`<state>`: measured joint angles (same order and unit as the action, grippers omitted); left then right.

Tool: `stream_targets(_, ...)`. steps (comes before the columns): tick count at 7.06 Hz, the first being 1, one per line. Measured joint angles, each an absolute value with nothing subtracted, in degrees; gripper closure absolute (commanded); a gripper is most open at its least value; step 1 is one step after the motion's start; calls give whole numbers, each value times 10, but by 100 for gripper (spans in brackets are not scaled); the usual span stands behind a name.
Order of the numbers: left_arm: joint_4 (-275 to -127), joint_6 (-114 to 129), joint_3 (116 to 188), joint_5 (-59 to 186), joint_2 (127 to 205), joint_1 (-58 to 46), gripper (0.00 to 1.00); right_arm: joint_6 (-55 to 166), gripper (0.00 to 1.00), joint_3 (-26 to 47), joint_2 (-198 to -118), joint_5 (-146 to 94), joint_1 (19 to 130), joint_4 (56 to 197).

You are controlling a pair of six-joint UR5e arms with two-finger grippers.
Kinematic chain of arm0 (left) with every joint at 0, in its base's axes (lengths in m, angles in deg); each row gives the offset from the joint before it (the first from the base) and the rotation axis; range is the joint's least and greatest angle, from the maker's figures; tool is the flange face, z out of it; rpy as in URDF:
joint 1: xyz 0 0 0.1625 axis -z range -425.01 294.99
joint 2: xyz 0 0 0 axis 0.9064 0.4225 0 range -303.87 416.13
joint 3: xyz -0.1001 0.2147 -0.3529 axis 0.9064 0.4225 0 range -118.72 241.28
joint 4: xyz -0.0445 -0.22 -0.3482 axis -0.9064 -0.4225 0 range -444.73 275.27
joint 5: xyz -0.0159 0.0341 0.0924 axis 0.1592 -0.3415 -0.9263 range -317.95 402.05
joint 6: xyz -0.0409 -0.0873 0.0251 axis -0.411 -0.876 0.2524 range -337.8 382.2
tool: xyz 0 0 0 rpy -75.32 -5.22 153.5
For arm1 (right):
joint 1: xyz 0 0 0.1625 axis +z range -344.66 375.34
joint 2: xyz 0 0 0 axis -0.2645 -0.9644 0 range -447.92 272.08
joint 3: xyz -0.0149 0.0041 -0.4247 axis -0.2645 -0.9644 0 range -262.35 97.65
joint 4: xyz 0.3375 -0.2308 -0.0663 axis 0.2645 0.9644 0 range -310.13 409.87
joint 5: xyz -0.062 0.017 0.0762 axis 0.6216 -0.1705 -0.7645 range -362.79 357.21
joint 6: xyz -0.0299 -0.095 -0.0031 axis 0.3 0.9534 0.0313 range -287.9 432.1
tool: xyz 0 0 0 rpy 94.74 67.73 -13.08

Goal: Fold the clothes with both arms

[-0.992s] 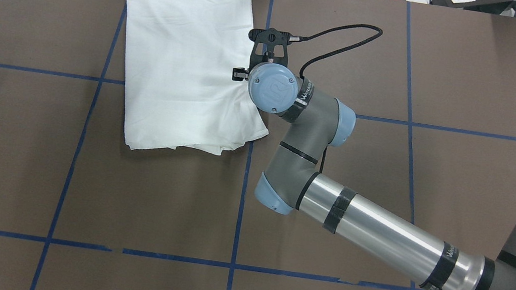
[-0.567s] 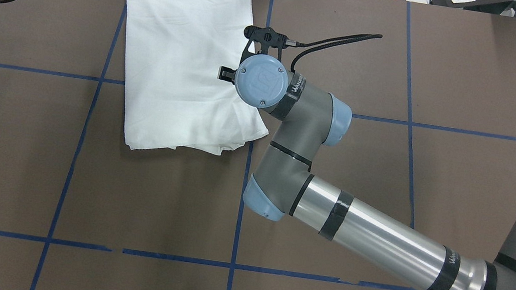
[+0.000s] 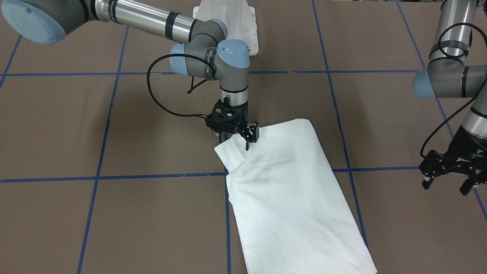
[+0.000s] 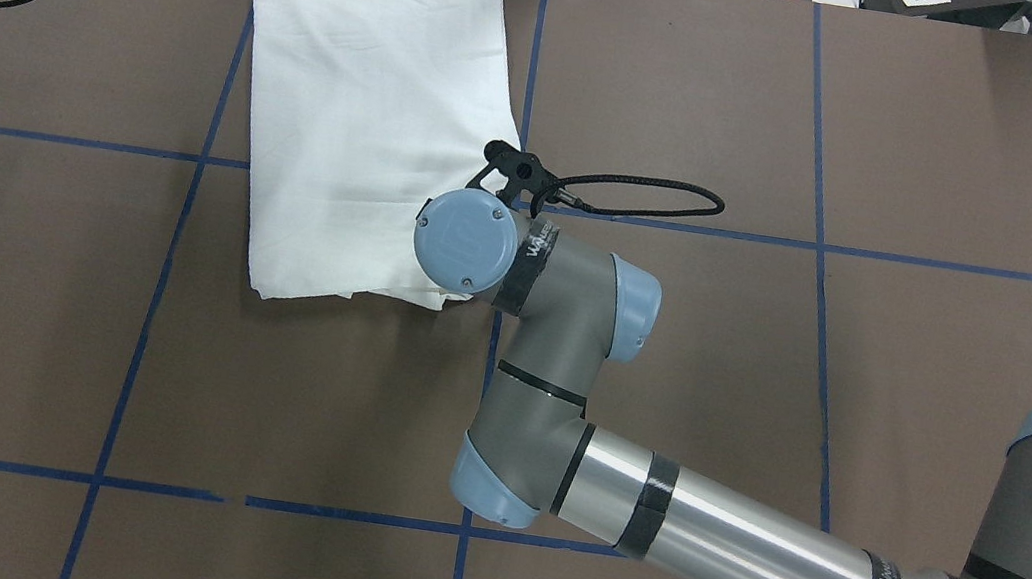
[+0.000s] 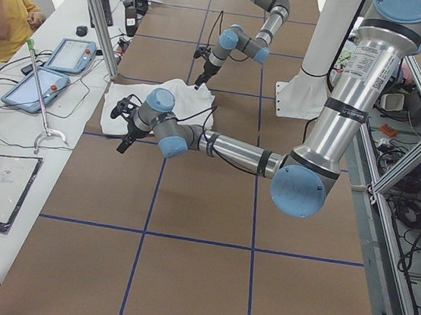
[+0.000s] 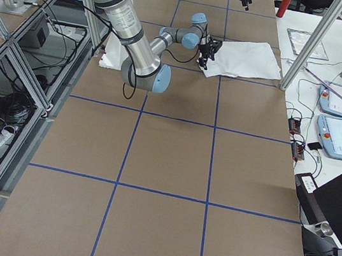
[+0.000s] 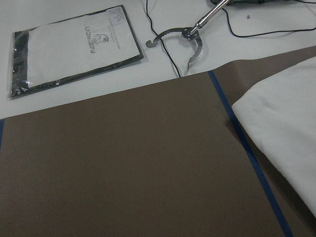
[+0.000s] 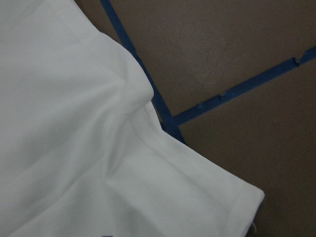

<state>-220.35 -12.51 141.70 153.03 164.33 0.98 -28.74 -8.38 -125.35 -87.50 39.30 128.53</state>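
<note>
R gripper (image 3: 243, 137) is sitting w/ fingers apart right over the shirt's (image 3: 293, 190) near corner, long axis running away across the counter (image 3: 114, 213), while L gripper (image 3: 449, 179) is hanging open well off to the side.

Six views, shared white shirt (image 4: 370, 107)

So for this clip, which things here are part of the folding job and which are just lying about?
Part of the job:
- white shirt, folded on the mat
- right hand, down at the shirt's corner
- left hand, open, off to the side

Lying about:
- plastic-sleeved sheet
- metal grabber tool
- two tablets
</note>
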Motion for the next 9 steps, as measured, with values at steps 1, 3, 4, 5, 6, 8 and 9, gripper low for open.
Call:
stream_targets(1,-2204,-125,1417,1530,1643,10,0,-310,11,-84,-1252,-873,384,1294)
stream_targets(3,-2204,-125,1417,1530,1643,10,0,-328,20,-87,-1250,-862,371,1302)
stream_targets(4,-2204,-125,1417,1530,1643,10,0,-330,54,-88,-1249,-857,368,1303)
stream_targets(5,-2204,-125,1416,1530,1643,10,0,-339,77,-88,-1248,-852,366,1303)
stream_targets(6,-2204,-125,1416,1530,1642,10,0,-350,81,-88,-1247,-842,364,1302)
stream_targets(8,-2204,-125,1416,1530,1641,10,0,-358,100,-91,-1246,-824,360,1302)
stream_targets(9,-2204,-125,1416,1530,1641,10,0,-358,100,-92,-1246,-821,359,1302)
